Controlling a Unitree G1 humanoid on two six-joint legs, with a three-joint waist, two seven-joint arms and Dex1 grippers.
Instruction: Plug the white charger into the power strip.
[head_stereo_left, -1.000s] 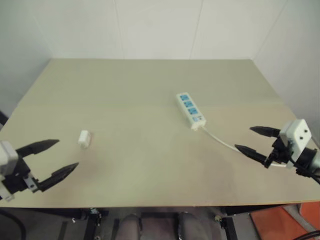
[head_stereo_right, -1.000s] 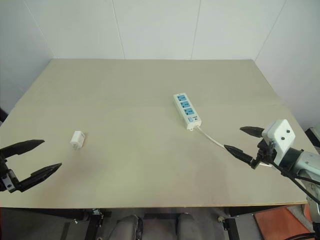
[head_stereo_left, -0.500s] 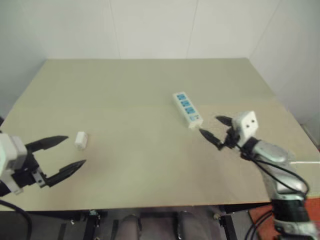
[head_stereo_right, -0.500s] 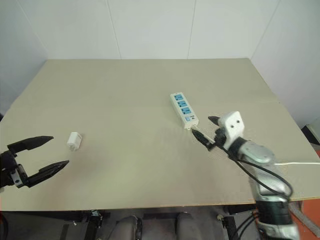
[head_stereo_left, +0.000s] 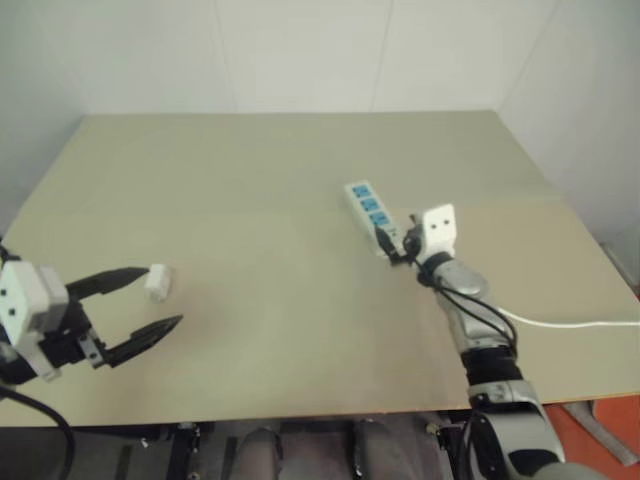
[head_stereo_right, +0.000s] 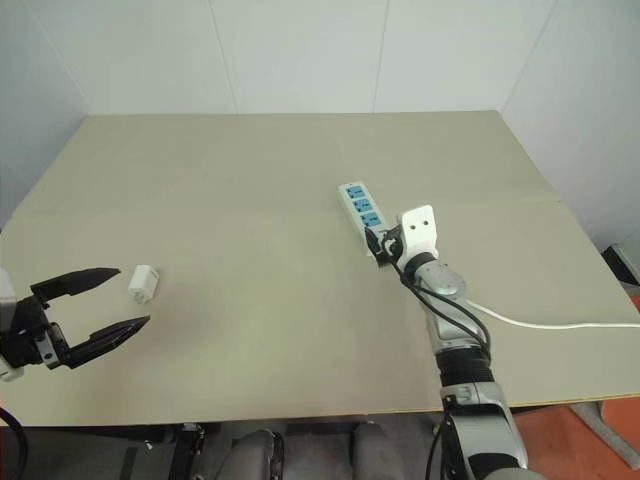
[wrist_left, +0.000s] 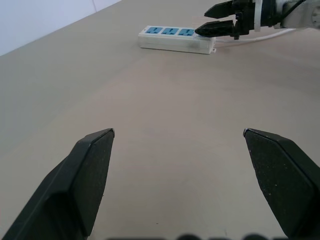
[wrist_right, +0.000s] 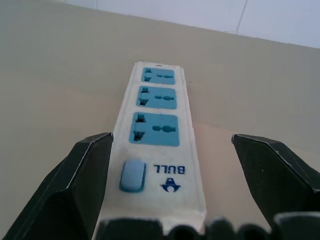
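At the strip (wrist_right: 159, 131)'s switch end, our right gripper (head_stereo_right: 381, 241) straddles it, fingers (wrist_right: 80, 185) apart | charger (head_stereo_right: 142, 283) lies on table (head_stereo_right: 300, 180) beside our left gripper (head_stereo_right: 95, 306)'s upper fingertip, jaws wide, nothing held

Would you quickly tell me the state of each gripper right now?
Left gripper: open, holding nothing, beside the charger.
Right gripper: open, fingers either side of the strip's switch end, not gripping it.
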